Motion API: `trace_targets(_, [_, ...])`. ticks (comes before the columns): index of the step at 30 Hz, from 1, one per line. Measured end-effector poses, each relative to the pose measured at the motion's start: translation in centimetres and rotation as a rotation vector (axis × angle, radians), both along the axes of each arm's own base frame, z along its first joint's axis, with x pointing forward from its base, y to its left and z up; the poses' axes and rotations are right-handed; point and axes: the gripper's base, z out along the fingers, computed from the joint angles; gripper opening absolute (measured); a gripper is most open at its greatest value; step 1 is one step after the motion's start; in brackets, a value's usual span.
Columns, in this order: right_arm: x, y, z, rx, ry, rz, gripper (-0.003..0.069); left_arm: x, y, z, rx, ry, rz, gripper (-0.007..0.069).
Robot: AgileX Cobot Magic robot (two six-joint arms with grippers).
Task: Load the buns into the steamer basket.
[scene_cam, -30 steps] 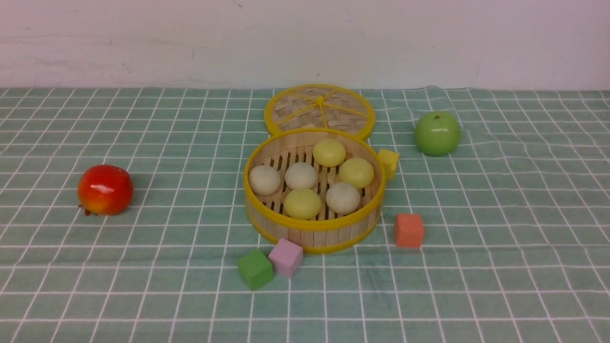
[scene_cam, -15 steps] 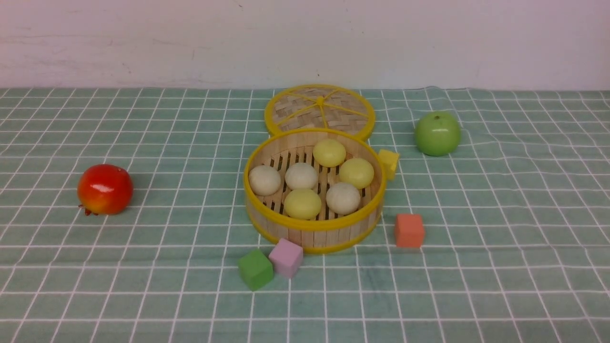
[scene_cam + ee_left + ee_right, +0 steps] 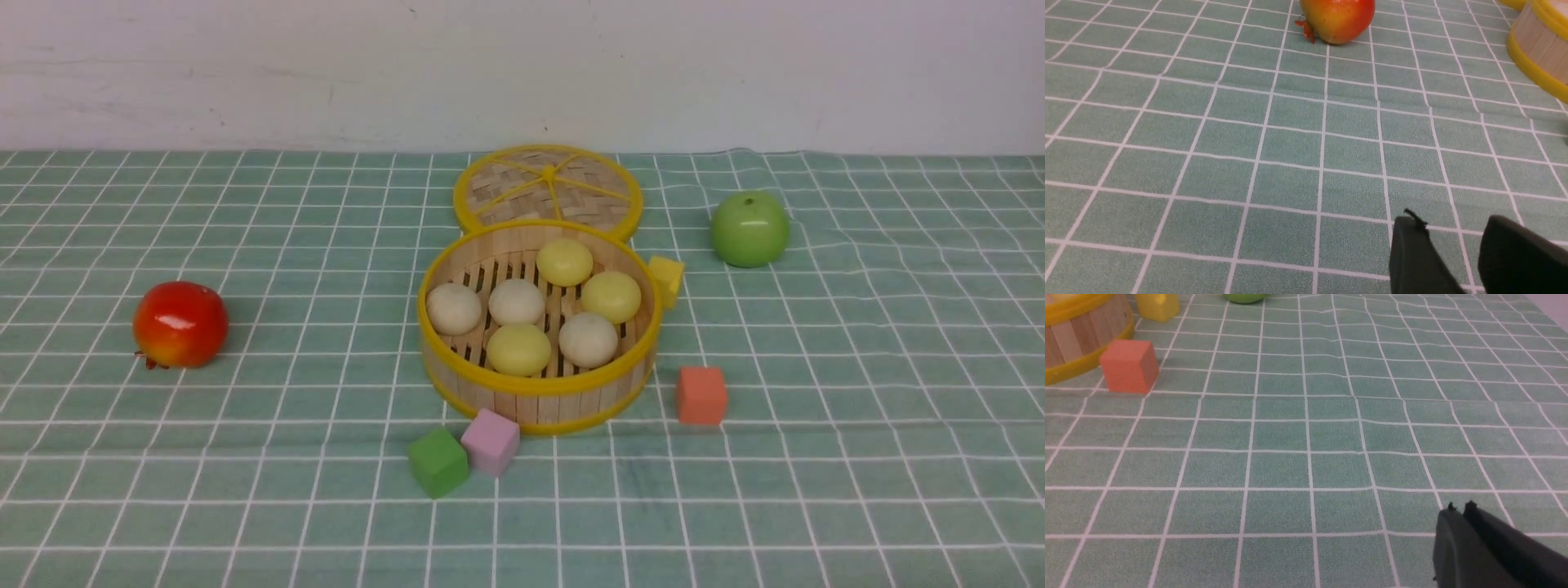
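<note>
I see neither arm from the front camera, so I read their pose from the wrist cameras alone. The left gripper [image 3: 1453, 237] hangs low over bare checked cloth [image 3: 1290, 163], its jaws parted with cloth showing between them and nothing held. Only the finger ends show; the rest is cut off by the frame edge. Well ahead of those jaws sits the red pomegranate [image 3: 1338, 18], its top cropped, and off to one side a sliver of the steamer basket [image 3: 1537, 49].

The right gripper [image 3: 1458, 510] also hovers low over cloth, its jaws pressed together and empty. Ahead of them I see the orange cube [image 3: 1129, 365] just beside the basket wall, then the yellow cube [image 3: 1156, 306], and at the far edge a green scrap of the green apple [image 3: 1243, 298], mostly cropped.

From the front, all six buns [image 3: 518, 302] lie inside the basket, with the lid [image 3: 547, 188] behind it. A green cube [image 3: 438, 461] and a pink cube [image 3: 490, 441] sit at its near side, touching each other.
</note>
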Motion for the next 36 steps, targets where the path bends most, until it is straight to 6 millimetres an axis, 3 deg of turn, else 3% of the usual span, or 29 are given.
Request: trace_targets(36, [0.00, -0.01, 0.00, -0.002, 0.000, 0.000, 0.0050, 0.00, 0.00, 0.00, 0.000, 0.000, 0.000, 0.0238])
